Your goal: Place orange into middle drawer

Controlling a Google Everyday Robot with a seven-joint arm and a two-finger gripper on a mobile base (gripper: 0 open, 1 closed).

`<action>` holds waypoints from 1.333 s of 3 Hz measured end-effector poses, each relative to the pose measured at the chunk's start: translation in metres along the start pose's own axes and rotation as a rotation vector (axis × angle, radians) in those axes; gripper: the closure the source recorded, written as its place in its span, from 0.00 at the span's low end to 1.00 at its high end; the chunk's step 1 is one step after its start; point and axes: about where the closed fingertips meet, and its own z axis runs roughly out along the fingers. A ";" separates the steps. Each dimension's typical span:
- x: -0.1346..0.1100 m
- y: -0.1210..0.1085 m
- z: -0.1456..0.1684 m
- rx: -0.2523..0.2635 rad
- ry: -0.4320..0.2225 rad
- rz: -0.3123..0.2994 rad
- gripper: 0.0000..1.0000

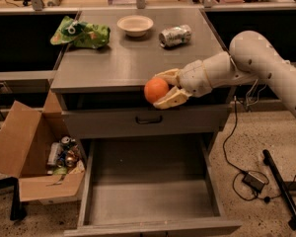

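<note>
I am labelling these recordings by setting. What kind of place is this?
Probably a lab or workshop: grey metal cabinet, cardboard box of discards, loose power adapter on the floor. The claw holds the orange above the open middle drawer.

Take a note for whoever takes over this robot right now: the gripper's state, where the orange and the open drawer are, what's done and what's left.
Gripper: shut on the orange, held in the air at the front edge of the cabinet top, just above the closed drawer front.
Middle drawer: pulled out, directly below and forward of the orange.
Done: orange grasped and lifted off any surface; drawer open.
Left: move the orange forward and down into the drawer, release, withdraw.
Bowl, can and green bag sit at the back of the top, away from the arm.
</note>
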 end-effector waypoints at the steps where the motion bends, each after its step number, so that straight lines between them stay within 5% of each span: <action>1: -0.005 0.000 -0.004 0.000 0.000 0.000 1.00; 4: -0.007 0.003 -0.003 -0.004 -0.001 0.000 1.00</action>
